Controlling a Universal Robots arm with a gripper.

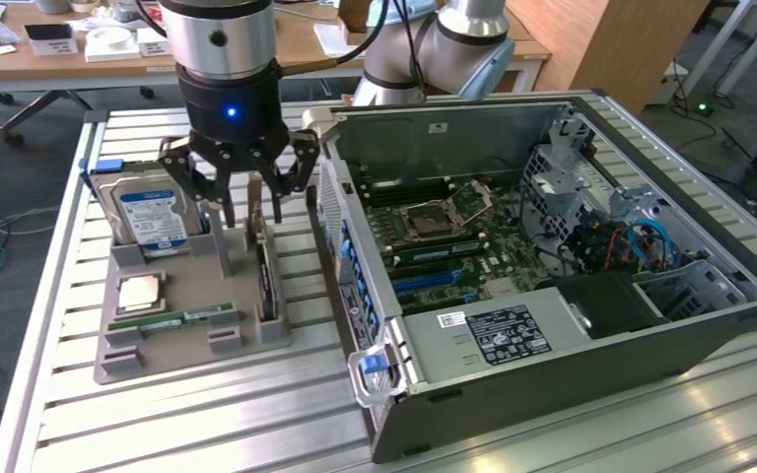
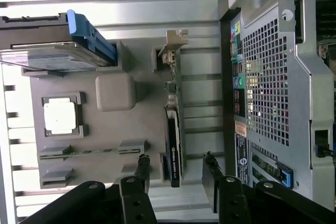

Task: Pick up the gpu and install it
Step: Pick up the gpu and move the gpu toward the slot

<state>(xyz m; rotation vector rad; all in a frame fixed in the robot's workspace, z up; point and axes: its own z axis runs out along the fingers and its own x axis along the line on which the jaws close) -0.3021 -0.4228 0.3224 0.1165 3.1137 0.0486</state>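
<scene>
The gpu stands on its edge in a slot of the grey holder tray, at the side nearest the computer case. In the wrist view the gpu shows edge-on, dark, with its silver bracket at the far end. My gripper hangs open just above the card, over its front half. In the wrist view the two black fingertips stand on either side of the card's near end, and the gripper does not touch the card.
The tray also holds a hard drive with a blue label, a CPU and a RAM stick. The open computer case, motherboard exposed, lies close to the exterior view's right of the tray, with the case's rear panel beside the gpu.
</scene>
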